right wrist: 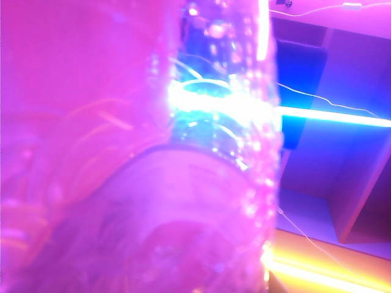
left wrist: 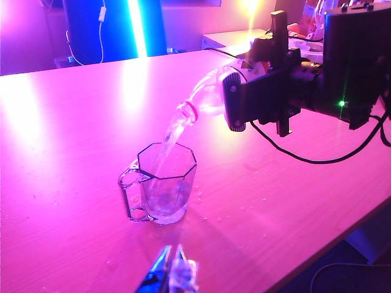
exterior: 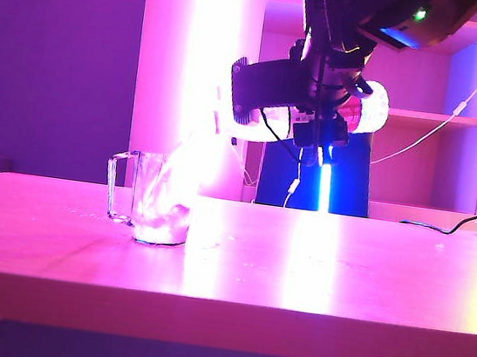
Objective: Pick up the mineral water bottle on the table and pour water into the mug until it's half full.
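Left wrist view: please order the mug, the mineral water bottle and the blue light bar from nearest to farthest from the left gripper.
Seen from the left gripper, low over the table's near part:
1. The mug, standing on the table just ahead.
2. The mineral water bottle, tilted above and beyond the mug, held by the right gripper.
3. The blue light bar, behind the table's far edge.

Magenta-lit room; bright white-pink column (exterior: 204, 68) behind, shelving unit (exterior: 423, 115) at right, blue vertical light strip (exterior: 324, 188), dark purple wall (exterior: 52, 57) left
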Available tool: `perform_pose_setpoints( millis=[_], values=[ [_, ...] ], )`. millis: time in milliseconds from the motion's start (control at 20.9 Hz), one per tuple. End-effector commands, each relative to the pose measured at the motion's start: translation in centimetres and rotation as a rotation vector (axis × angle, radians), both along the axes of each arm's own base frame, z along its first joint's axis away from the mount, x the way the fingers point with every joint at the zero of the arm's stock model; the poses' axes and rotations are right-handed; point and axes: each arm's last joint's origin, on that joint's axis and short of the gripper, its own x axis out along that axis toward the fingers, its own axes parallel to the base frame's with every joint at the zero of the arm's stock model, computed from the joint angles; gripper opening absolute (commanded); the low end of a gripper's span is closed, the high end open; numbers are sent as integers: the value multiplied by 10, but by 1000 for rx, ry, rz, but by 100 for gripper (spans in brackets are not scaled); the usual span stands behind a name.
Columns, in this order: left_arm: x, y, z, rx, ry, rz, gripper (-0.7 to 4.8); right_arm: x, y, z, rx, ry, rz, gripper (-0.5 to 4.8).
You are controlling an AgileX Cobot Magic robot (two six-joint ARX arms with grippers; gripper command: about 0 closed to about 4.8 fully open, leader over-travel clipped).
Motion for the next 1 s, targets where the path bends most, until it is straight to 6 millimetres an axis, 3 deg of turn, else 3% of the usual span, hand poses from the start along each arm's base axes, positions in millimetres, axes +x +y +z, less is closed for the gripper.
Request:
perform_pose_setpoints(
  millis=[48,526,622,813,1005],
  values=[
    [0,0,2,-1,-9,-7,-6,0,1,9,32,-43,-2,292],
    [-1,0,1,-2,5,-7,-6,-1,1,9,34,-42,0,291],
    [-1,0,0,-2,5,-7,-6,-1,1,8,116,-36,-7,291],
    [-1,0,0,-1,5,-6,-6,-3,1,-6,493,78,-27,292],
    [-1,0,0,-1,6,-4,-6,0,-4,-14,1085,205,-7,291]
  ],
)
